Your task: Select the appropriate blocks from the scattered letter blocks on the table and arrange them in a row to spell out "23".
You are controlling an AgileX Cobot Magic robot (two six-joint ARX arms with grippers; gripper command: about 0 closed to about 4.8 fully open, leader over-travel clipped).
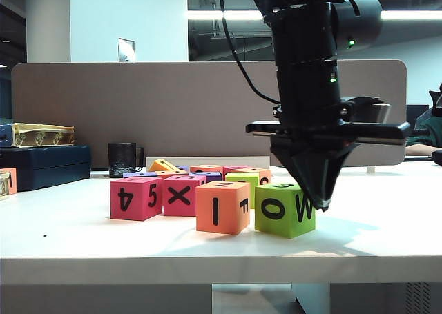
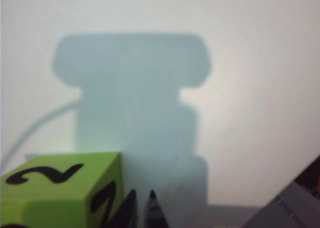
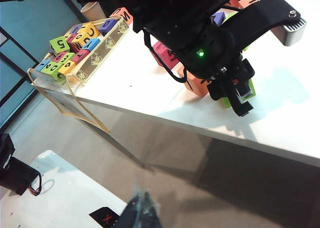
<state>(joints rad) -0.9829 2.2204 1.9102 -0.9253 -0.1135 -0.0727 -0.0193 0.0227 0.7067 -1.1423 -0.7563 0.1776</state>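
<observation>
At the far left of the exterior view, a dark blue case (image 1: 45,165) with a pale yellow tray (image 1: 38,134) on it sat on the wide, plain white table (image 1: 387,238), with a black mug (image 1: 123,159) beside it. Next came the scattered letter blocks — a pink matte cube marked 4 and 5 (image 1: 136,197), then a pink cube marked X (image 1: 181,194), with more cubes bunched behind them.

Right of these stood the orange cube with a black bar face (image 1: 222,206), and just off its right side the lime-green cube (image 1: 284,209), so the two read as the start of a row at the front. In the left wrist view the green cube's upper face showed a 2, probably why it was picked out.

The left gripper (image 1: 322,202) hung point-down just beside the green cube's right face, its fingertips (image 2: 151,198) pinched together on nothing — seemingly placed to nudge the block rather than lift it.

The right gripper (image 3: 141,208) hovered well off the table above the floor; its jaws looked closed, though the view there was blurred.
</observation>
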